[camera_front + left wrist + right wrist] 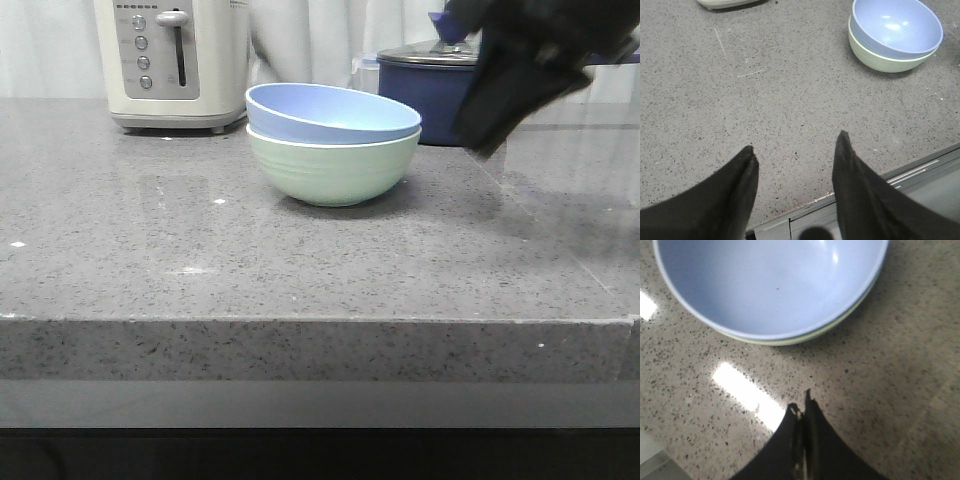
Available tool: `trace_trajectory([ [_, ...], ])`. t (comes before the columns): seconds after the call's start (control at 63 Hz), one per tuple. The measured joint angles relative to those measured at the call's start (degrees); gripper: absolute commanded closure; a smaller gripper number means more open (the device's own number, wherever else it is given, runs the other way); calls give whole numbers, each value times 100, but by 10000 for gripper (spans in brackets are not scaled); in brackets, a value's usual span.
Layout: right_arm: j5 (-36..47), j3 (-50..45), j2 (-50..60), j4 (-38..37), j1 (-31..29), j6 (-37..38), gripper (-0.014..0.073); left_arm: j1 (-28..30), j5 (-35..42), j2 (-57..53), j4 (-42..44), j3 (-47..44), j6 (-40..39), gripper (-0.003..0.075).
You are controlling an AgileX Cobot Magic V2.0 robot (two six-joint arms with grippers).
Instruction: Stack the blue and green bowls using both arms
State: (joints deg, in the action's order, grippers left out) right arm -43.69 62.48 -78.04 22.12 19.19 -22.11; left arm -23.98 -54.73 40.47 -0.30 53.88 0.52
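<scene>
The blue bowl [330,112] sits nested, slightly tilted, inside the green bowl [335,172] on the grey counter. Both show in the left wrist view, blue [895,25] over green [875,57], and in the right wrist view, blue [770,280] with a thin green rim [790,340] below it. My right gripper [801,400] is shut and empty, raised to the right of the bowls [490,135]. My left gripper [795,147] is open and empty over the counter's front edge, well away from the bowls; it is out of the front view.
A cream toaster [175,60] stands at the back left. A dark navy lidded saucepan [430,85] stands behind the bowls at the back right, partly hidden by my right arm. The counter's front edge [320,322] runs across the front view.
</scene>
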Motion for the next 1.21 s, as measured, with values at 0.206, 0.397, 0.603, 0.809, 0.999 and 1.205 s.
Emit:
trace_trajectory([
  [0.206,-622,0,1190,-1147,0,1397,655,0,42,0,30,0,0,373],
  [0.397,-695,-369,2456,-1347,0,1895,655,0,213,0,30,0,0,373],
  [0.603,-468,-1118,3771,-1358,0,2023,655,0,277,0,30,0,0,373],
  [0.809,-552,-1599,4464,-1597,0,2325,655,0,277,0,30,0,0,373],
  [0.999,-585,-1611,4507,-1637,0,2411,657,0,277,0,30,0,0,379],
  [1.205,-522,-1611,4510,-1639,0,2423,657,0,277,0,30,0,0,659],
])
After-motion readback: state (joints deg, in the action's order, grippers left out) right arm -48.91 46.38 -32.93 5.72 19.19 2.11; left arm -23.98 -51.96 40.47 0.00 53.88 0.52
